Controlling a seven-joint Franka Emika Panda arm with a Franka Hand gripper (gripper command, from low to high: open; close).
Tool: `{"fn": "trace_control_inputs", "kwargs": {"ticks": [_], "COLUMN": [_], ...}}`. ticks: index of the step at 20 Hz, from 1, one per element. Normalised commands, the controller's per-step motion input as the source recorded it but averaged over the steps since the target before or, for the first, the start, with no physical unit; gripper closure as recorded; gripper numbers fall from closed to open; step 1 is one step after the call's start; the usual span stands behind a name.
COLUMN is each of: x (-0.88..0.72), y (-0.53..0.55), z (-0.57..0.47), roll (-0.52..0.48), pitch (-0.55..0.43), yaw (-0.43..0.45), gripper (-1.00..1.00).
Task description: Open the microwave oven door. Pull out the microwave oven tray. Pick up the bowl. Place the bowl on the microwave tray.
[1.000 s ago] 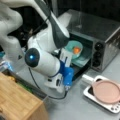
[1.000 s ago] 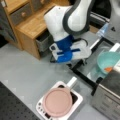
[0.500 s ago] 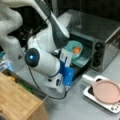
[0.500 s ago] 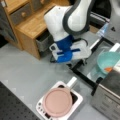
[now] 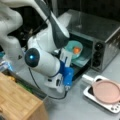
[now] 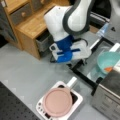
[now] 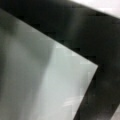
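The microwave oven [image 5: 100, 32] stands at a front view's right, with the microwave oven door [image 6: 100, 51] folded down flat. The turquoise bowl [image 5: 73, 49] with an orange lump sits at the oven's mouth on the microwave oven tray [image 5: 83, 60]; the bowl [image 6: 110, 63] shows in both front views. My gripper [image 5: 67, 83], blue and white, hangs by the door's outer edge, apart from the bowl. In a front view the gripper [image 6: 71, 61] is just left of the door's frame. The wrist view holds only a pale grey surface [image 7: 37, 75] and a dark panel [image 7: 100, 37]; no fingers show.
A pink pan with a white handle lies on a white electric hob, in front of the oven. A wooden cabinet [image 6: 32, 22] with drawers stands behind the arm. A wooden block [image 5: 17, 100] fills a front view's bottom left.
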Motion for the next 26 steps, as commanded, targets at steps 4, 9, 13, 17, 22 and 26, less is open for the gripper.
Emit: {"fn": "trace_control_inputs", "kwargs": {"ticks": [4,9,13,17,22,26], "x": [0.15,0.15,0.09,0.06,-0.03,-0.09], "y": [-0.12,-0.10,-0.05,-0.16,-0.13,-0.02], "z": [-0.05,-0.07,-0.11,-0.11,-0.07,-0.05], "roll": [0.216,-0.060,-0.103,-0.059,0.068,0.208], "pitch": [0.014,-0.191,-0.199,-0.136,-0.028,0.072], "yaw": [0.031,0.116,0.106,0.103,0.081,0.114], "gripper": [-1.00,-1.00,-1.00,-1.00,-1.00,-1.00]}}
